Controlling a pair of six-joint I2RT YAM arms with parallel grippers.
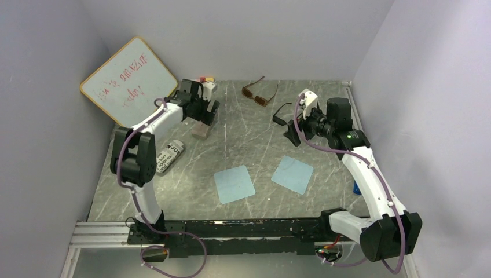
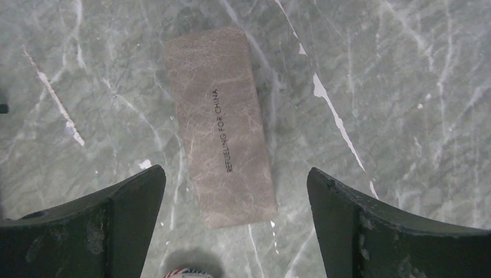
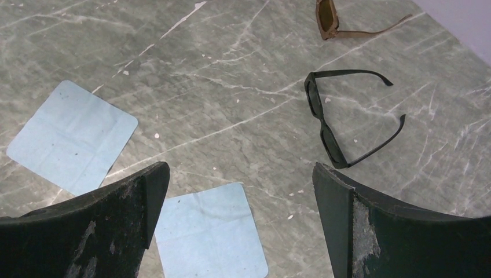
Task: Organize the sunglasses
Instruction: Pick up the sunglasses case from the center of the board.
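Observation:
The brown sunglasses (image 1: 259, 93) lie open at the back of the table; the right wrist view catches one lens (image 3: 328, 16) at its top edge. The black sunglasses (image 1: 278, 119) lie open to their right, with arms spread (image 3: 328, 134). My right gripper (image 1: 294, 132) (image 3: 240, 171) hovers open just near of the black pair, which lies off its right finger. My left gripper (image 1: 207, 114) (image 2: 234, 174) hangs open above a brown rectangular case (image 1: 201, 130) (image 2: 223, 127), holding nothing.
Two blue cloths (image 1: 234, 183) (image 1: 292, 174) lie flat in the near middle, both also in the right wrist view (image 3: 72, 136) (image 3: 208, 231). A grey lettered pouch (image 1: 169, 156) lies at the left. A whiteboard (image 1: 128, 81) leans in the back left corner.

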